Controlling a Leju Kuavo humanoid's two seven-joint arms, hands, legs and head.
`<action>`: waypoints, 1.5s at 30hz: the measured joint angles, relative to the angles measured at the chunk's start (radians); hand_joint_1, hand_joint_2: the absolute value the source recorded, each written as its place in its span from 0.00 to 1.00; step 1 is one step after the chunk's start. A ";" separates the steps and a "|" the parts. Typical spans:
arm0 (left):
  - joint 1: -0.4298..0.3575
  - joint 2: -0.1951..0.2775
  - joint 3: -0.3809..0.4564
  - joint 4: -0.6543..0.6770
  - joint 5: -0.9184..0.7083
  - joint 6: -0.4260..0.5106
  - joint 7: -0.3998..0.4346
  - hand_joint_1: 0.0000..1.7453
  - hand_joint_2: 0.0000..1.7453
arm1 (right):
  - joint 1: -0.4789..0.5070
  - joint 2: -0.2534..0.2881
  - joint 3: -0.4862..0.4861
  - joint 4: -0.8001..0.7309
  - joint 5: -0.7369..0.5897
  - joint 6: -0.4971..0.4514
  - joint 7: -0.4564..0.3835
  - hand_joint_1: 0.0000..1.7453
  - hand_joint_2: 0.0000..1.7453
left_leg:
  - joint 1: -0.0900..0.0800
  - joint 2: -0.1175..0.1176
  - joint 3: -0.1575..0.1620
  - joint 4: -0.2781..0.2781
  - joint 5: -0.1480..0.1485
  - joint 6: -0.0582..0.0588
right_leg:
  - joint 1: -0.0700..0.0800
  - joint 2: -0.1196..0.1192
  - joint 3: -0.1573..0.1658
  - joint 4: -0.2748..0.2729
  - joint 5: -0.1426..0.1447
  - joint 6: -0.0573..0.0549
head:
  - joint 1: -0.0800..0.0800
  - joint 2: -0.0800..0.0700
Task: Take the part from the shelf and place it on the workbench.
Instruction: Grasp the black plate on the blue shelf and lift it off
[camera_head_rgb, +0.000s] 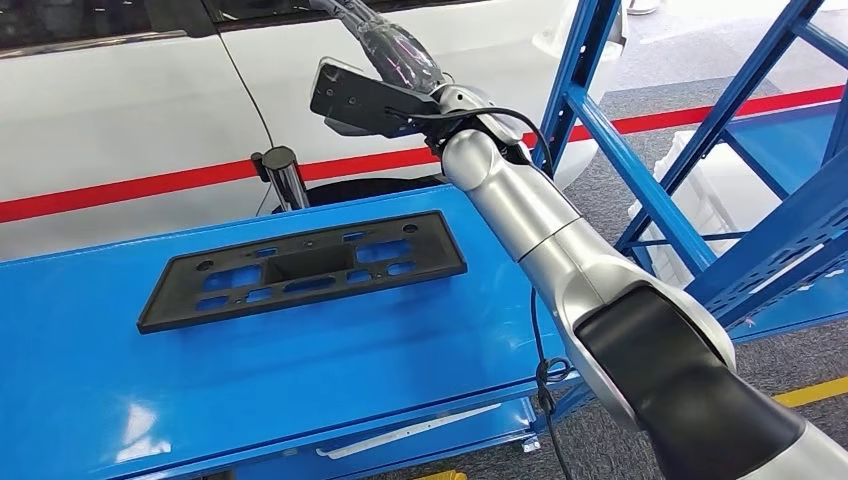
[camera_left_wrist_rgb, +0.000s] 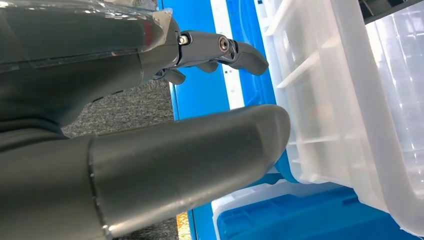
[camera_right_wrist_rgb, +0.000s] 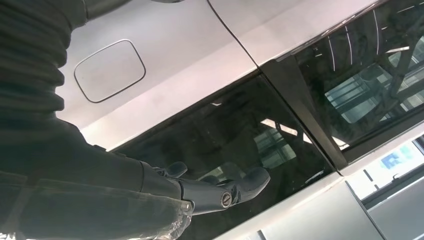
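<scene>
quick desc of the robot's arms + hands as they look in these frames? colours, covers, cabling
Right arm: silver segmented shell, black glossy upper section, thin black cable looping alongside, black camera bracket at the wrist. Right hand: dark grey fingers with silver pivot screws, clear plastic wrap at the base, grey ribbed cover behind. Left hand: same dark fingers and screws, thick smooth grey thumb, clear wrap.

The part is matt black against a bright blue tabletop. The shelf frame is the same blue. Behind stands a white car with dark tinted windows, and a red stripe runs across in front of it. The arm is silver with a black cover lower down. The floor is speckled grey carpet. The left hand is dark grey with a paler grey thumb, beside translucent white bins. The right hand is dark grey too.
</scene>
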 joint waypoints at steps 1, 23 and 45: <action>0.000 0.000 0.000 0.000 0.000 0.000 0.000 0.00 0.00 | 0.000 0.000 0.000 0.001 -0.001 -0.001 -0.001 0.00 1.00 | 0.000 0.000 0.000 0.000 0.000 -0.002 | 0.000 0.000 0.000 0.000 0.000 -0.001 | 0.000 0.000; 0.152 0.028 0.038 0.016 0.083 0.257 0.359 0.00 0.00 | 0.237 -0.111 0.100 -0.333 0.049 -0.026 -0.017 0.00 1.00 | -0.003 0.004 0.002 -0.001 -0.005 -0.015 | -0.001 0.003 0.002 0.000 -0.003 -0.003 | 0.000 0.000; 0.217 -0.001 0.137 0.041 0.108 0.347 0.686 0.00 0.00 | 0.332 -0.124 0.290 -0.369 0.080 -0.011 0.023 0.00 1.00 | -0.002 0.002 0.003 -0.001 -0.005 -0.016 | -0.002 0.002 0.003 0.000 -0.005 -0.007 | 0.000 0.000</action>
